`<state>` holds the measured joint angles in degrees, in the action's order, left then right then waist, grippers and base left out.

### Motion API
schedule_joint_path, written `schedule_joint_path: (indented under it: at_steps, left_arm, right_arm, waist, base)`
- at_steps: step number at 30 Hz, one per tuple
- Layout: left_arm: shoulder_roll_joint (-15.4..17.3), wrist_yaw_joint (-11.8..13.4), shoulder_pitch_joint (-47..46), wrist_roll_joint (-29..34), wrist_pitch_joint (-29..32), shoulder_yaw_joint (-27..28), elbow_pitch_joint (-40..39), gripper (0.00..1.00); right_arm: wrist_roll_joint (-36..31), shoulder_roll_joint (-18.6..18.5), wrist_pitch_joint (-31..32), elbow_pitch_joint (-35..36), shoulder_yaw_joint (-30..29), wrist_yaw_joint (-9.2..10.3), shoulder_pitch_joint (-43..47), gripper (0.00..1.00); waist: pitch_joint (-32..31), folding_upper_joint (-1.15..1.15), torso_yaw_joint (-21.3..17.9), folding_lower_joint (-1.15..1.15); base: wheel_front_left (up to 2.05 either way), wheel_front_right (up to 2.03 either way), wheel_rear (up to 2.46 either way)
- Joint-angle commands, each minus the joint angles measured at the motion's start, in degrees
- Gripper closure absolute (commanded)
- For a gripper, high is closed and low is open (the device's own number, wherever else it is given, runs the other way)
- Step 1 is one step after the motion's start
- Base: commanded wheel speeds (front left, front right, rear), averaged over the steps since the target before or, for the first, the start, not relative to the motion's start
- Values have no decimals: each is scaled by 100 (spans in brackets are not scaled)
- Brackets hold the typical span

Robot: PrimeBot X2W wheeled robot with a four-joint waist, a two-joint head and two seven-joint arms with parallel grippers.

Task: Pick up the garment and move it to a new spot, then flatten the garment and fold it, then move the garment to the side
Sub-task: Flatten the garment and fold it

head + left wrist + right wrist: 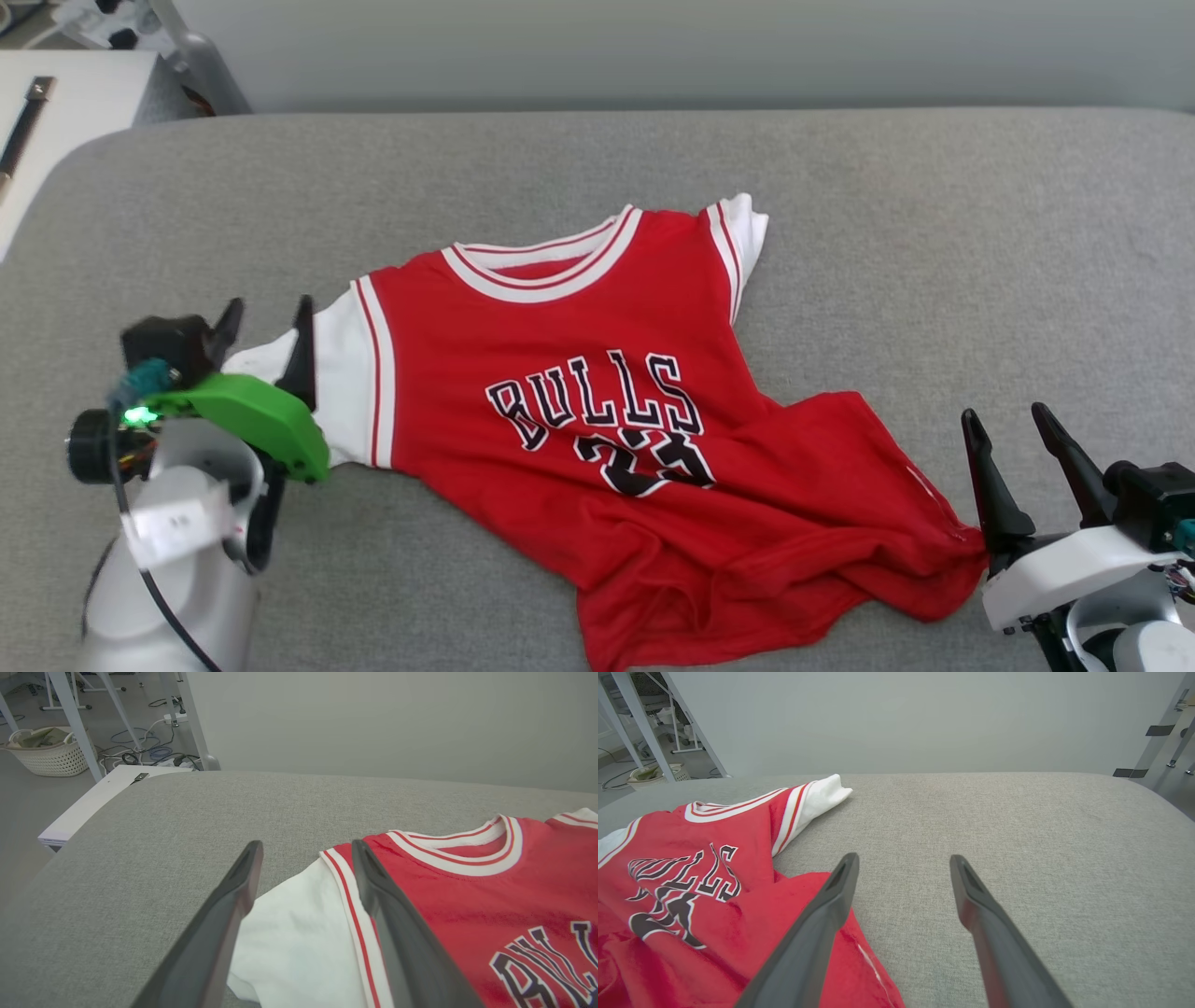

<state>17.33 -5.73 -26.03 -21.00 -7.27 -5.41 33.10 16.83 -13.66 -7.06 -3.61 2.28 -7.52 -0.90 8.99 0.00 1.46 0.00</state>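
Red jersey T-shirt (597,411) chest-up across the middle of the grey upholstered pad (934,233), collar toward the far edge, black "BULLS 23" print readable, lower half bunched and creased toward the near edge and the near right corner. One white sleeve spread flat toward the left edge, the other narrow and partly folded, toward the far edge. Left gripper (269,308) at the flat sleeve, jaws apart, clamped on nothing. From the left wrist, white sleeve cloth between and below the two dark fingers (224,914), one finger over the red-and-white trim; whether touching the cloth, impossible to tell. Right gripper (1006,415) toward the near right corner, just beside the crumpled corner of the hem, jaws spread wide, nothing held. From the right wrist, bare grey fabric between its fingers, red cloth under the one nearer the shirt. Plain pale wall (924,718) behind the far edge. Beyond the left edge, a white openwork basket (51,756) on the floor, loose cables (149,751) near it, and a white tabletop (93,807) just beside the far left corner.
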Motion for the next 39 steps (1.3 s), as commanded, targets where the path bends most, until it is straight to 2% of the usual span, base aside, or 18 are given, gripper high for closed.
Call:
schedule_joint_path:
  at_steps: [1, 7, 14, 17, 21, 25, 32, 35, 39]
  left_arm:
    - [-32, -40, 181, 124, -209, -104, -142, 0]
    - [-250, -58, 857, 424, -689, -557, -1114, 0]
    - [-664, 190, 1782, 498, -769, -550, -2174, 0]
    - [-720, 156, 1971, 523, -771, -534, -2453, 0]
    - [-609, 111, 2012, 668, -772, -595, -2557, 0]
    - [-641, 121, 1931, 665, -772, -538, -2679, 0]
    - [-841, 95, 1691, 711, -772, -555, -2755, 0]
    - [-925, 92, 1605, 722, -773, -511, -2768, 0]
    - [-1003, 66, 1481, 767, -773, -460, -2771, 0]
  right_arm:
    - [17, -20, 18, 16, -27, 3, 71, 0]
    - [30, -23, 63, 55, -98, 3, 248, 0]
    - [63, -10, 102, 105, -115, 3, 414, 0]
    - [145, -94, 223, 119, -58, 3, 439, 0]
    - [271, -330, 595, 200, 95, 3, 258, 0]
    - [575, -754, 1447, 245, 405, 3, -186, 0]
    - [1653, -1342, 3853, 184, 856, 3, -1397, 0]
    - [1775, -1486, 4573, 37, 881, 3, -1983, 0]
    - [1842, -1488, 5314, -384, 748, 3, -2706, 0]
  waist:
    - [-263, 0, 175, 0]
    - [-507, 0, 297, 0]
    - [-629, 0, 416, 0]
    - [-596, 0, 515, 0]
    - [-449, 0, 668, 0]
    - [-192, 0, 850, 0]
    - [376, 0, 1269, 0]
    - [605, 0, 1428, 0]
    - [885, 0, 1662, 0]
  base:
    - [0, 0, 0]
    - [0, 0, 0]
    - [0, 0, 0]
    - [0, 0, 0]
    - [0, 0, 0]
    - [0, 0, 0]
    - [0, 0, 0]
    - [0, 0, 0]
    - [0, 0, 0]
